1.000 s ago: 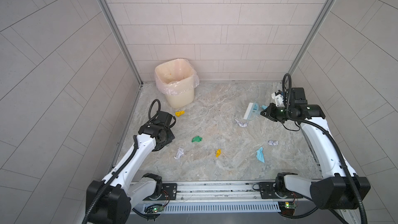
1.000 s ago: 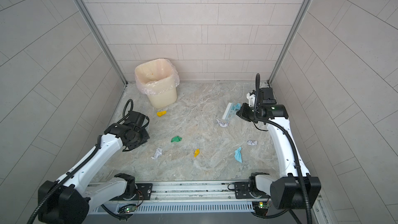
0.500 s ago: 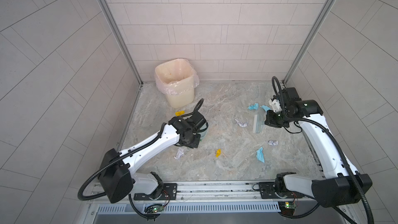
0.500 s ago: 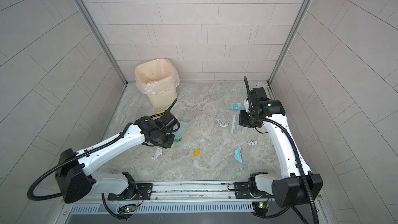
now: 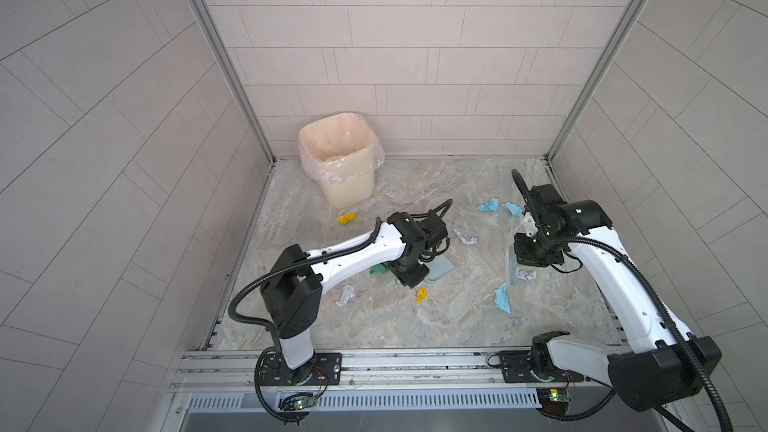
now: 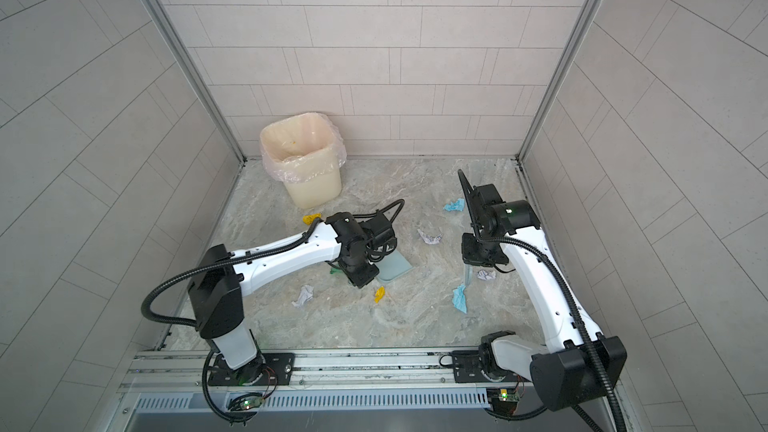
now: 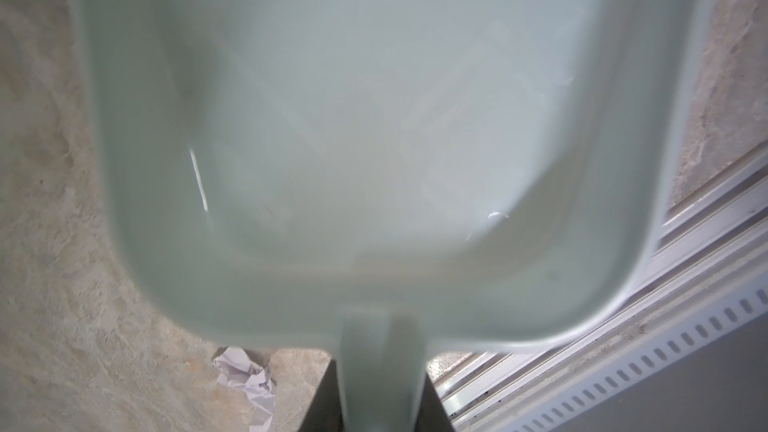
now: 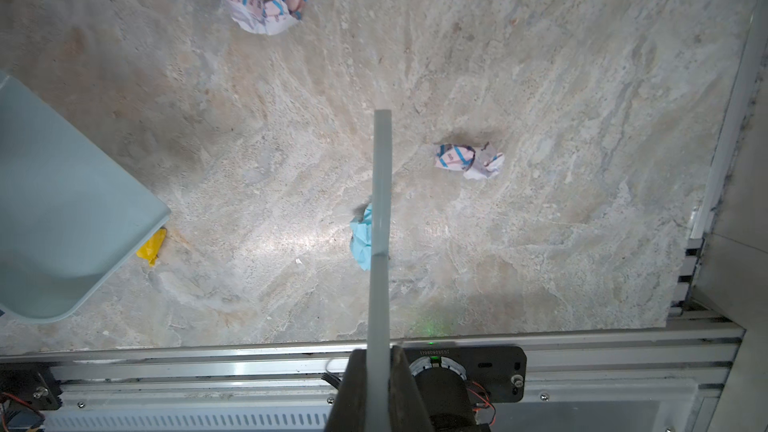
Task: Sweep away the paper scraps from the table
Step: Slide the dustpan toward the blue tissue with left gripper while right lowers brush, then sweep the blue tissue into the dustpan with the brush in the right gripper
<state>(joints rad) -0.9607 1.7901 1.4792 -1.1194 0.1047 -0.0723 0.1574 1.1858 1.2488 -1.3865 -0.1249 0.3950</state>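
Several paper scraps lie on the marbled table (image 5: 374,326): yellow wads (image 5: 347,218) (image 5: 421,294), a green one (image 5: 377,269), white ones (image 5: 345,296) (image 5: 466,237) (image 5: 527,275) and light blue ones (image 5: 502,299) (image 5: 488,205). My left gripper (image 7: 382,388) is shut on the handle of the pale blue dustpan (image 5: 441,272), which rests mid-table beside the green and yellow wads. My right gripper (image 8: 378,384) is shut on the thin handle of the hand brush (image 5: 512,268). The brush hangs between the printed white wad (image 8: 469,160) and a blue wad (image 8: 361,238).
A cream bin (image 5: 338,160) with a plastic liner stands in the back left corner. Tiled walls close three sides. Aluminium rails (image 5: 395,361) carrying both arm bases run along the front edge.
My left arm swung from the left side to mid-table with the dustpan. My right arm carried the brush from the back toward the front, down beside the printed white wad.
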